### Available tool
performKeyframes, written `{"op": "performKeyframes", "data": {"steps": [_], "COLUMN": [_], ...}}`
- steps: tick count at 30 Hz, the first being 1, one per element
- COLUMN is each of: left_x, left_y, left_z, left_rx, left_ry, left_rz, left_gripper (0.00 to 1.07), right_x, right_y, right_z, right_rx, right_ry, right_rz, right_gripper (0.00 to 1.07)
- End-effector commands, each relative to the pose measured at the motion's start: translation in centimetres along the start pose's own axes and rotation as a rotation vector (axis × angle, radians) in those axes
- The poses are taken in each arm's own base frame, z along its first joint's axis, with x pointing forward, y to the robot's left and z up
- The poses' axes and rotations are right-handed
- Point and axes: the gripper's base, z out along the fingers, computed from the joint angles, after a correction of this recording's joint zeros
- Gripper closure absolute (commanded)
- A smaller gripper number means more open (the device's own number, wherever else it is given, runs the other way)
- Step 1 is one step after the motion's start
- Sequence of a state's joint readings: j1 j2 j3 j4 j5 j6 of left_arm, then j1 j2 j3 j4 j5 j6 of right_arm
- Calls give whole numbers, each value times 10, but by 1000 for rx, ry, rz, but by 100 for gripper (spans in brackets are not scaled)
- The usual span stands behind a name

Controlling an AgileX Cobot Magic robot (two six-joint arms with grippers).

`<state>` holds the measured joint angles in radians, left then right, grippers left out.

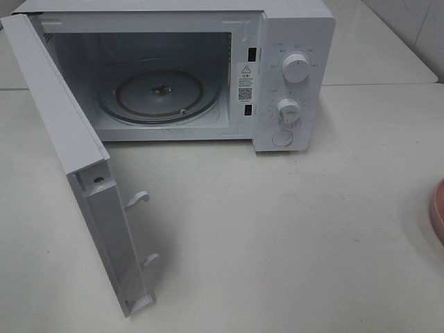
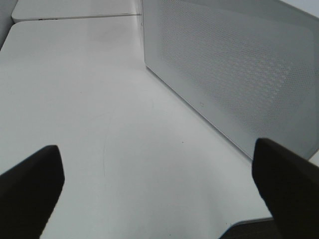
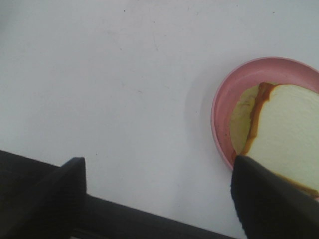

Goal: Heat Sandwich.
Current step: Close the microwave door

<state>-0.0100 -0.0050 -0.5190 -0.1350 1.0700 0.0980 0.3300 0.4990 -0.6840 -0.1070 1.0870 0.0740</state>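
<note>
The sandwich (image 3: pixel 284 134), pale bread over a brownish-red filling and a green leaf, lies on a round pink plate (image 3: pixel 219 99) in the right wrist view. My right gripper (image 3: pixel 158 199) hangs open above the table. One of its dark fingers (image 3: pixel 271 199) shows in front of the sandwich's near edge, the other well off to the side. My left gripper (image 2: pixel 158 196) is open over bare table beside the microwave door (image 2: pixel 234 69). Only the plate's rim (image 1: pixel 438 211) shows at the right edge of the high view. Neither gripper shows there.
The white microwave (image 1: pixel 291 69) stands at the back with its door (image 1: pixel 83 173) swung wide to the left. The glass turntable (image 1: pixel 159 94) inside carries nothing. A dark band (image 3: pixel 149 226) runs along the table's edge in the right wrist view.
</note>
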Motion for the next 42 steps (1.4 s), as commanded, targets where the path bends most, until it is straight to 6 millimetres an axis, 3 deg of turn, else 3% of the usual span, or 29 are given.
{"op": "performKeyframes", "data": {"steps": [1, 12, 23, 42], "left_x": [1, 1, 1, 1], "left_y": [-1, -1, -1, -1], "left_z": [-2, -2, -2, -2], "left_rx": [2, 2, 2, 2], "left_ry": [-14, -14, -14, -14], "left_rz": [-6, -6, -6, -6], "left_gripper": [9, 9, 9, 9], "right_x": [11, 61, 78, 79], "right_y": [-2, -1, 5, 6], "right_z": [-3, -6, -16, -17], "right_rx": [10, 73, 143, 144], "right_ry": [-26, -188, -406, -419], "right_rz": [1, 116, 185, 187], "right_gripper": [31, 31, 31, 31]}}
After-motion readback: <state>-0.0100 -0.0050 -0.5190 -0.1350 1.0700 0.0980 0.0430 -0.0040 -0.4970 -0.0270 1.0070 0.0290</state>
